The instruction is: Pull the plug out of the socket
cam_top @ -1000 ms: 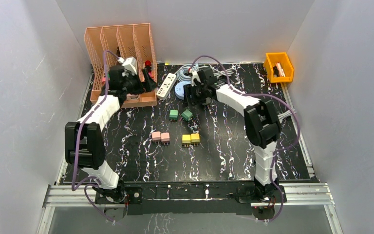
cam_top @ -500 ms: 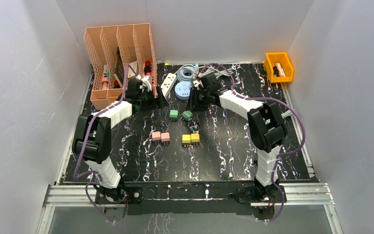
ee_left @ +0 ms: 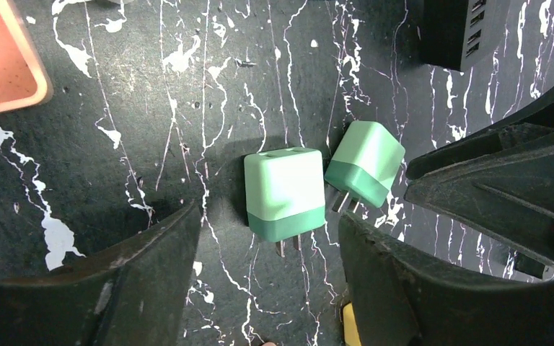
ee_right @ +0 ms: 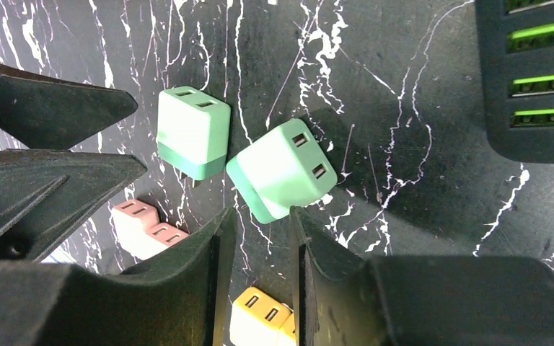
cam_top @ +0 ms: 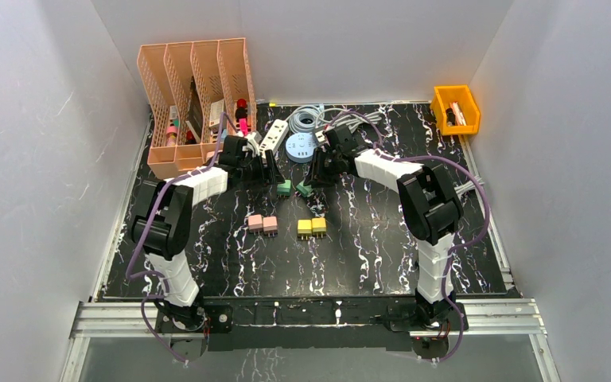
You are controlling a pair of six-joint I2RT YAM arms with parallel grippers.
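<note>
Two separate green plug adapters lie on the black marbled table. One lies straight with its prongs showing; the other is tilted beside it. They also show in the top view as the left adapter and the right adapter. My left gripper is open, its jaws either side of the straight adapter and a little short of it. My right gripper is open only narrowly and empty, its tips just below the tilted adapter. Both grippers hover close together over the green pair, the left gripper and the right gripper in the top view.
A joined pink pair and a joined yellow pair lie nearer the front. A white power strip, a round blue socket and coiled cables sit behind. An orange file organizer stands back left, an orange bin back right.
My left arm swung from the file organizer rightward and forward to the green adapters. My right gripper shifted slightly forward toward the same pair.
</note>
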